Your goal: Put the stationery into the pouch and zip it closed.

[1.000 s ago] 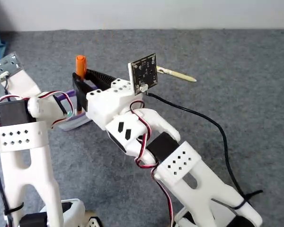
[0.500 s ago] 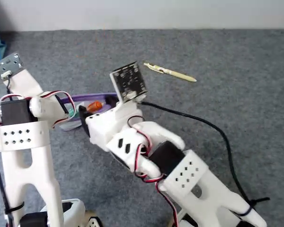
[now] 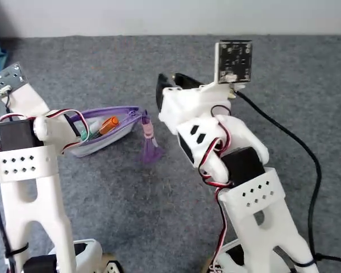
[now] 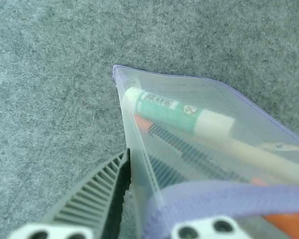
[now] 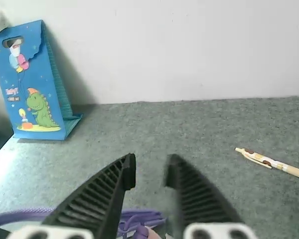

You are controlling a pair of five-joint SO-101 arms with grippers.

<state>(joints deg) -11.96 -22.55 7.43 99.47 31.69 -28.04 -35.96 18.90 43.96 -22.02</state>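
over grey carpet point(image 3: 307, 85), left hand point(image 4: 134, 179) pinches pouch point(image 4: 159, 92), right hand point(image 5: 148, 172) aloft.

Left gripper point(image 4: 132, 164) low, pinching pouch point(image 4: 204, 164) wall, right gripper point(image 5: 149, 167) raised — slightly parted

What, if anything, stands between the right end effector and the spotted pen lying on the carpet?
Nothing visible does. In the right wrist view the right end effector is open and empty, and only bare grey carpet separates it from the pen, which lies by itself farther off.
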